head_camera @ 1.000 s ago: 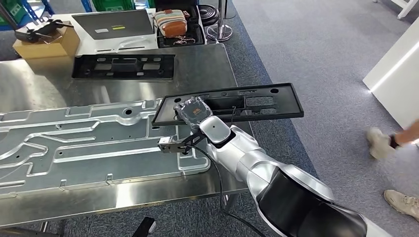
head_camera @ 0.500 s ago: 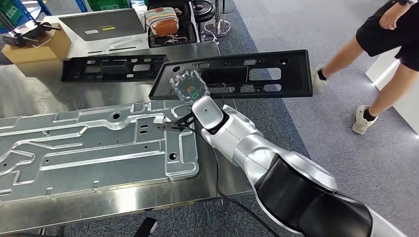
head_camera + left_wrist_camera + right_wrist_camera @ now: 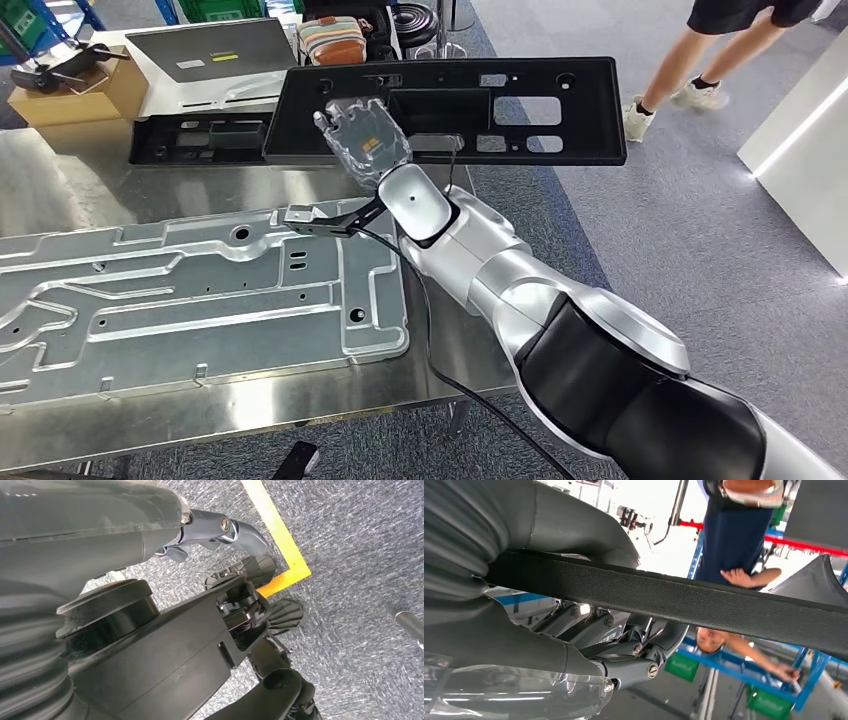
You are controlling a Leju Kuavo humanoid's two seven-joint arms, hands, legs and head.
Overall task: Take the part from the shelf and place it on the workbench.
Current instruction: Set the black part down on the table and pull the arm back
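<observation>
The right hand [image 3: 362, 140] grips 1 black panel [image 3: 450, 110] above the counter [image 3: 60, 180]. Keep it level; lower it near the other panel [image 3: 200, 138]. The left fingers are open.

Cardboard box [image 3: 75, 95], striped pouch [image 3: 335, 40], person's legs [image 3: 700, 60] beyond.

We see a black part [image 3: 470, 110], a shiny steel table [image 3: 90, 180], a pale silver-grey plate [image 3: 180, 300], speckled grey carpet [image 3: 690, 250] and yellow floor tape [image 3: 280, 540].

The head view looks down on the workbench [image 3: 120, 400]; the right wrist view sits close under the black part [image 3: 684, 600], shared with the head view.
</observation>
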